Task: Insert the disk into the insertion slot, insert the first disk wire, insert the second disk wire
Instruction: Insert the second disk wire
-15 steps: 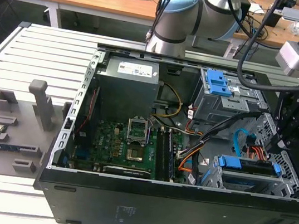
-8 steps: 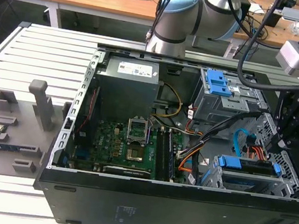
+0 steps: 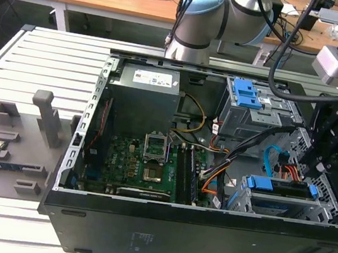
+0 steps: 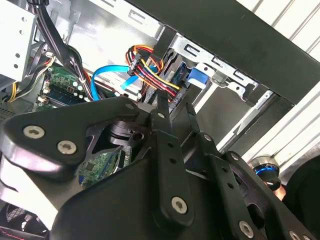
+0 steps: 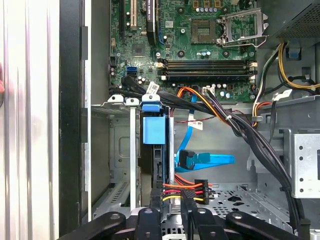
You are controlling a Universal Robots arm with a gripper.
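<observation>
Exterior view: pincer (image 3: 314, 162) low over disk (image 3: 274, 192).

Beside the green motherboard (image 5: 200, 35), the disk (image 5: 153, 131) is showing its bright blue carrier; the first disk wire (image 5: 184, 190) is running orange, red, yellow and black; the second disk wire (image 5: 210, 160) is lying light blue; the gripper (image 5: 172, 216) is showing black.

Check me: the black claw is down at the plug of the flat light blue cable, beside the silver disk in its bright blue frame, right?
Not quite. In the first wrist view the claw is at the flat black plug of the orange, red and black wire bundle. The flat light blue cable lies apart from it. The disk in its blue frame is indeed beside it.
</observation>
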